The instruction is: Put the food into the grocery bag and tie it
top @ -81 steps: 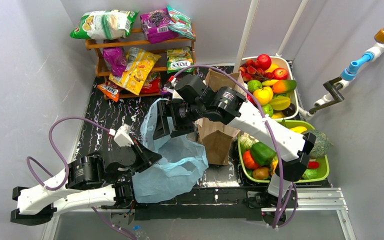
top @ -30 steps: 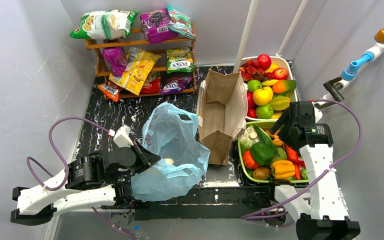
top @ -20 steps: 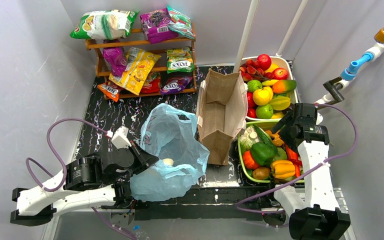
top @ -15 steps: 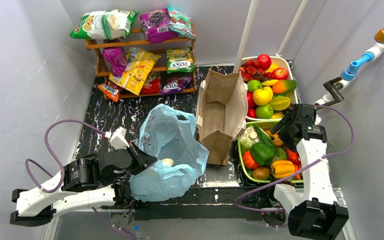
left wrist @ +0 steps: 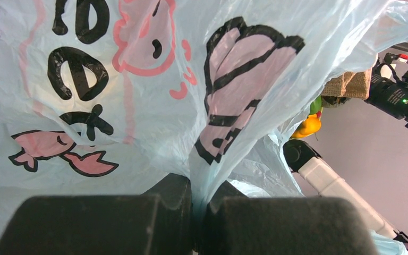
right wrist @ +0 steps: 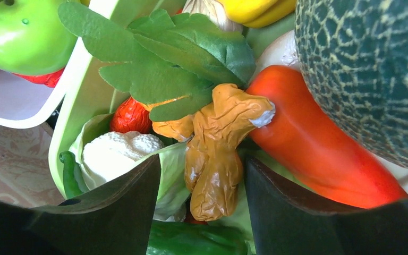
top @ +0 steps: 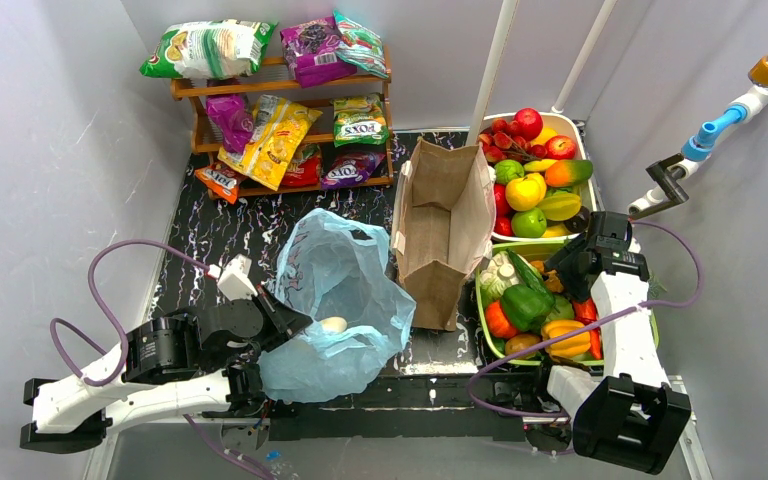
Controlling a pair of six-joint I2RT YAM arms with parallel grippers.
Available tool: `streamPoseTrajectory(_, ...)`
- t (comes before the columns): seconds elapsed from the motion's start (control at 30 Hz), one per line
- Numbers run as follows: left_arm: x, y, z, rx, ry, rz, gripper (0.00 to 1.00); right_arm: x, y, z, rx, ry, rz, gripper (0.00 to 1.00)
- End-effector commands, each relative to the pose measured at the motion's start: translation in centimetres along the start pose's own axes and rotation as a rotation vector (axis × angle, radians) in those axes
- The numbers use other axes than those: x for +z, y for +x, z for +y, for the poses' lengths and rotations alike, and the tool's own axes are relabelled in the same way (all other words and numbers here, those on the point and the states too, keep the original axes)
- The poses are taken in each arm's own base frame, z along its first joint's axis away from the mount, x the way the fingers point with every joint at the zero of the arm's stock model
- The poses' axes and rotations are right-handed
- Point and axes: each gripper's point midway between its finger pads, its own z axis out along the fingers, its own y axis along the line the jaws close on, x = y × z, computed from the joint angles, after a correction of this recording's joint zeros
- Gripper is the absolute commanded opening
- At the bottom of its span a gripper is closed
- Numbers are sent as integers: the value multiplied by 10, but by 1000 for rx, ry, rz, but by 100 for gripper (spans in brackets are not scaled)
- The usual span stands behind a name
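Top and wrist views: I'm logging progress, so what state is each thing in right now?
blue plastic bag: mouth open, untied, one pale food piece inside.
brown paper bag: upright, mouth open.
left tool: shut on the blue plastic bag's edge.
right tool: open, straddling the ginger root in the green tray.
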Motion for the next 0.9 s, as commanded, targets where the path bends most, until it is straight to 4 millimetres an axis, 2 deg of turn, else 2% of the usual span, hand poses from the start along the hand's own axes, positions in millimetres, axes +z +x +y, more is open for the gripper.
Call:
streamPoseTrajectory(0.0, 1, -6, 11, 11, -42, -32, 0, 4, -8, 7, 25, -35, -29, 64)
streamPoseTrajectory(0.1, 1, -6, 10, 10, -41, -33, 0, 8, -8, 4, 21, -24, -36, 56)
streamPoseTrajectory(0.2, 2, -5, 9, 12, -45, -30, 0, 9, -8, 3, 16, -21, -40, 41)
streamPoseTrajectory(0.3, 3, -4, 7, 17, -48, -26, 0, 4, -11, 7, 1, -44, -53, 26)
streamPoseTrajectory(0.37, 3, -4, 6, 20, -49, -24, 0, -2, -14, 9, -4, -58, -74, 21)
streamPoseTrajectory(0.57, 3, -4, 0, 33, -47, -23, 0, -24, -29, 17, -6, -106, -145, 11)
streamPoseTrajectory(0.87, 4, -4, -8, 50, -51, -16, 0, -65, -55, 26, -35, -135, -242, 7)
